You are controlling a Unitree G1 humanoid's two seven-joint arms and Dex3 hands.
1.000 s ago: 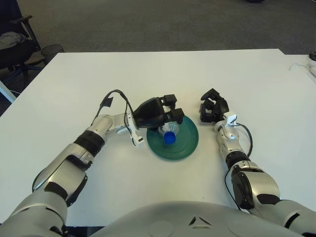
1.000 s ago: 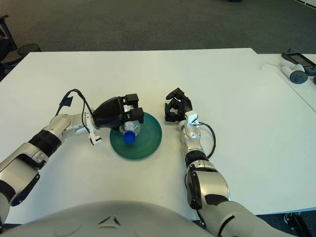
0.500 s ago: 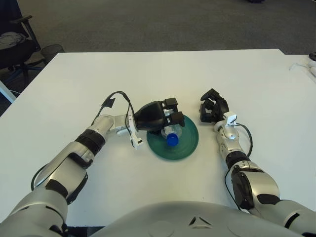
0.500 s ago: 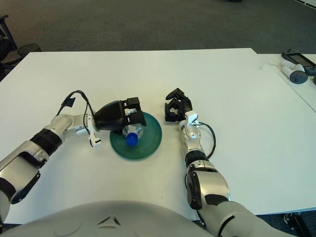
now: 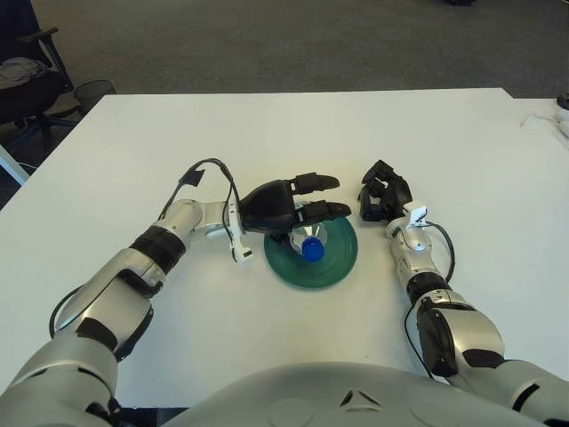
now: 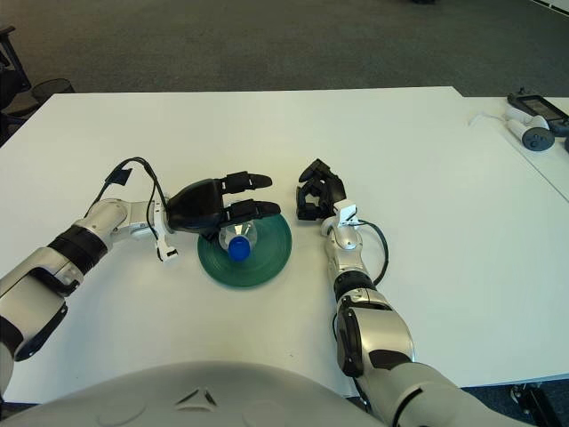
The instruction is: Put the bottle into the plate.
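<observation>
- The bottle (image 5: pixel 308 242), clear with a blue cap, lies on its side in the green plate (image 5: pixel 331 262), its cap pointing toward the near edge of the desk (image 5: pixel 267 133).
- The plate sits around the middle of the white desk, a little closer to the near edge than to the far one.
- The left robot hand (image 5: pixel 289 205) hovers over the far-left part of the plate, directly above the bottle's body. Its fingers (image 5: pixel 318 181) are stretched out straight toward the right, spread apart and released, gripping nothing. Whether the palm touches the bottle cannot be told.
- A black cable (image 6: pixel 133 169) loops up from the left wrist, and a white tab hangs beside the wrist, just left of the plate's rim.
- The right robot hand (image 6: pixel 316 197) shows just beside the plate's right rim, on the side toward the far edge, apart from the plate. Its dark fingers are curled in, clenched and holding nothing.
- Near the far-right corner of the desk, in the right eye view, lie a controller-like device (image 6: pixel 534 107) and a white rounded object (image 6: pixel 526 135) with a cord.
- Beyond the far-left corner, a dark chair (image 5: pixel 27 71) and a mesh bin (image 5: pixel 93 90) stand on the carpet.
</observation>
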